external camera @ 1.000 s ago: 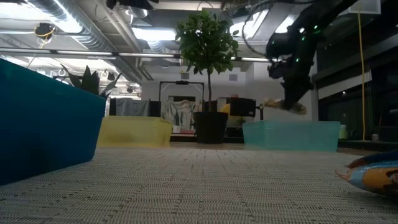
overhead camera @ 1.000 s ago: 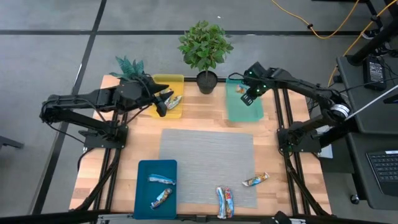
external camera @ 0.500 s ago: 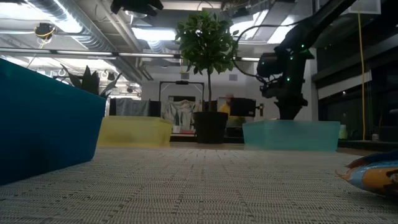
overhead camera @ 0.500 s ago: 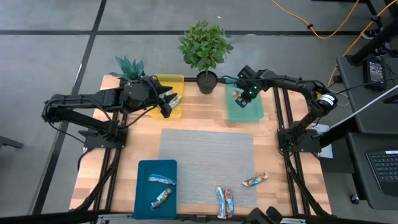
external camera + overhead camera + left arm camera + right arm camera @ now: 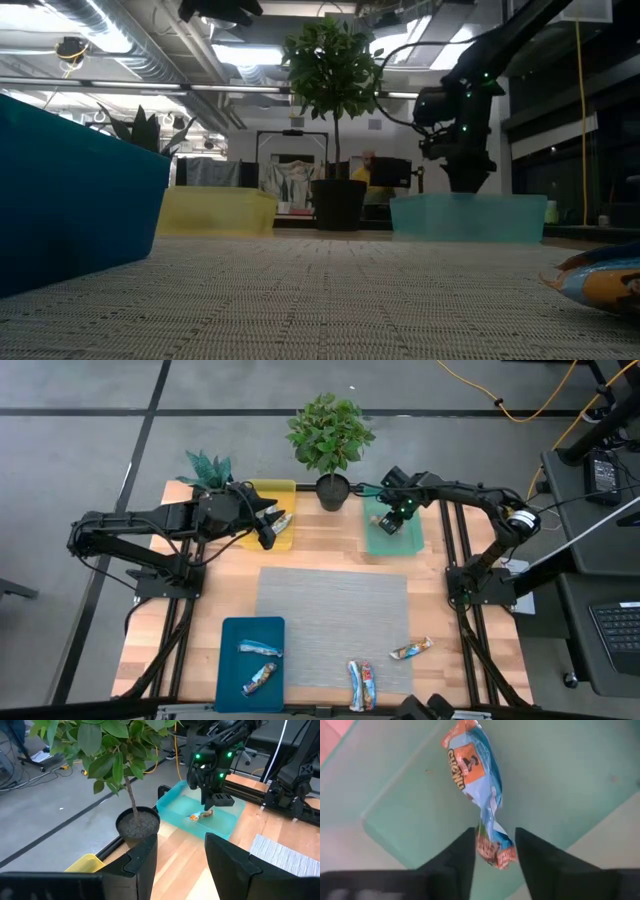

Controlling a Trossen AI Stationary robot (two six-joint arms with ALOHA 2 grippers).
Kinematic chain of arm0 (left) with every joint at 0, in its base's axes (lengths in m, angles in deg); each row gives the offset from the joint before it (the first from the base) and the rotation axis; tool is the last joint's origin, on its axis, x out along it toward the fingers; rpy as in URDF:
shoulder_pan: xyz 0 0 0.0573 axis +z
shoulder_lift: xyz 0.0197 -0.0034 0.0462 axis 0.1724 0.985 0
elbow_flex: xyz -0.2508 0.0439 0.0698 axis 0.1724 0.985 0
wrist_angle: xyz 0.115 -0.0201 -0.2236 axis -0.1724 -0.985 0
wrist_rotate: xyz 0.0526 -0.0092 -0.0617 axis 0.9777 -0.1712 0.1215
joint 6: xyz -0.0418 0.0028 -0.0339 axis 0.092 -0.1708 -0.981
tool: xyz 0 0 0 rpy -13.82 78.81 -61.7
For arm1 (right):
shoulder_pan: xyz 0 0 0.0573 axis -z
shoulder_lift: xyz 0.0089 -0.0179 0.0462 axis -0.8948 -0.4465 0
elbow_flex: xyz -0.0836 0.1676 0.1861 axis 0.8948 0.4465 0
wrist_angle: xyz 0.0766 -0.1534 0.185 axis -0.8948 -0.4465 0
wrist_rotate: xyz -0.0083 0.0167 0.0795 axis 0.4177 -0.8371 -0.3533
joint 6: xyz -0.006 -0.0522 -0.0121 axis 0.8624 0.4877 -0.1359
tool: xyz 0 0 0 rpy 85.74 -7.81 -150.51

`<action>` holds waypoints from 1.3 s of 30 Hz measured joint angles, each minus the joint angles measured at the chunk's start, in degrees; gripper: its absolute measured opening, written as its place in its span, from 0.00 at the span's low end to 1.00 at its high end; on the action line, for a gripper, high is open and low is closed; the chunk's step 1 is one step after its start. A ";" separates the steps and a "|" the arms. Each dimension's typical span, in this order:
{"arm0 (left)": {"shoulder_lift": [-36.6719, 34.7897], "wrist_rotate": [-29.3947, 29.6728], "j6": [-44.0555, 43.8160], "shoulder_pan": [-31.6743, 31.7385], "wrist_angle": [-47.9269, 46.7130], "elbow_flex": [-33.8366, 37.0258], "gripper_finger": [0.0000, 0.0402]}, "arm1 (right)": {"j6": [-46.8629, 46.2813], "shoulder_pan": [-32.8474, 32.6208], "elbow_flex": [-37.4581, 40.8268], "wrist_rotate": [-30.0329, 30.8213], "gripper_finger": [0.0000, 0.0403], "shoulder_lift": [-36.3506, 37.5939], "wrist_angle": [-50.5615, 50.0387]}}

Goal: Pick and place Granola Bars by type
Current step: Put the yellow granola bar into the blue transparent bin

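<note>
- While sorting is partway done, the blue tray (image 5: 230,660) holds two Granola Bars (image 5: 259,649).
- Yellow tray (image 5: 285,536) holds at least two; left gripper (image 5: 268,525) hovers open, empty.
- Right gripper (image 5: 495,847), jaws parted, straddles an orange bar (image 5: 472,767) in the teal tray (image 5: 408,540).
- Three bars on the mat (image 5: 330,620) remain.

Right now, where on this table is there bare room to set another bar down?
The grey mat is bare in front of the yellow tray and teal tray; bars crowd only its near edge. The blue tray holds two bars. The teal tray is busy: the right end effector is there with a bar.
</note>
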 joint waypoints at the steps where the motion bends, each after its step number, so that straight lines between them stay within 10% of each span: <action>1: -0.01 -0.05 0.34 0.00 0.00 0.00 0.39 | -0.13 0.00 0.00 -0.02 0.39 0.54 -0.36; 11: -0.02 -0.10 3.59 0.00 -0.02 0.00 0.39 | 2.20 -6.42 0.00 -0.02 0.53 15.66 -7.03; 25: -0.02 -0.08 5.80 0.00 0.00 0.00 0.39 | -15.54 -34.50 -1.27 -5.14 0.54 44.33 -23.22; 39: -0.02 -0.65 6.83 0.00 0.00 0.00 0.39 | -24.70 -56.00 -8.83 0.08 0.54 39.68 -23.04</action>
